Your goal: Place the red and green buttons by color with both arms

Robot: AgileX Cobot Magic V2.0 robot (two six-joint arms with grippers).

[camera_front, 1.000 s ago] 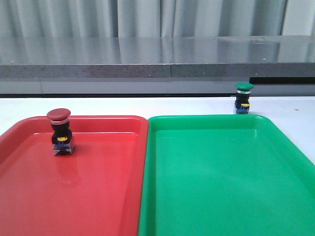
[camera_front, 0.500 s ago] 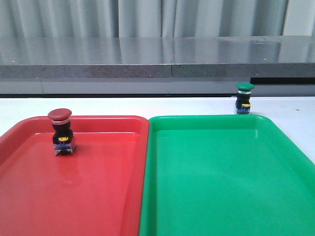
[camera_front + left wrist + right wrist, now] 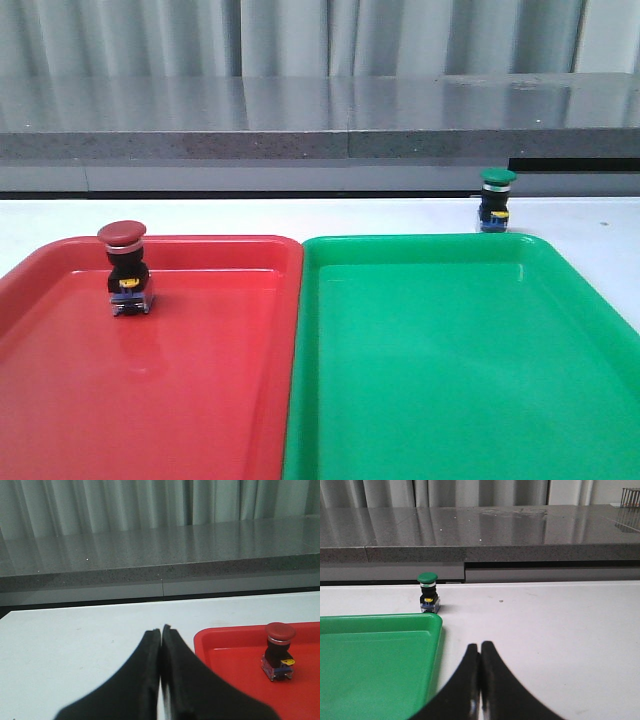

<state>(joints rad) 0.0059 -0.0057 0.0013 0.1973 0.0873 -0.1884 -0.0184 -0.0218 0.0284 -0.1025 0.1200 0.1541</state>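
The red button (image 3: 124, 268) stands upright inside the red tray (image 3: 200, 400), near its far left; it also shows in the left wrist view (image 3: 278, 651). The green button (image 3: 495, 200) stands on the white table just behind the far right corner of the green tray (image 3: 450, 380); it also shows in the right wrist view (image 3: 428, 592). My left gripper (image 3: 161, 629) is shut and empty over the table, beside the red tray's rim (image 3: 200, 640). My right gripper (image 3: 480, 644) is shut and empty over the table, beside the green tray (image 3: 375, 655). Neither arm shows in the front view.
The two trays lie side by side on the white table (image 3: 300, 215). A grey stone ledge (image 3: 320, 140) and a curtain run along the far edge of the table.
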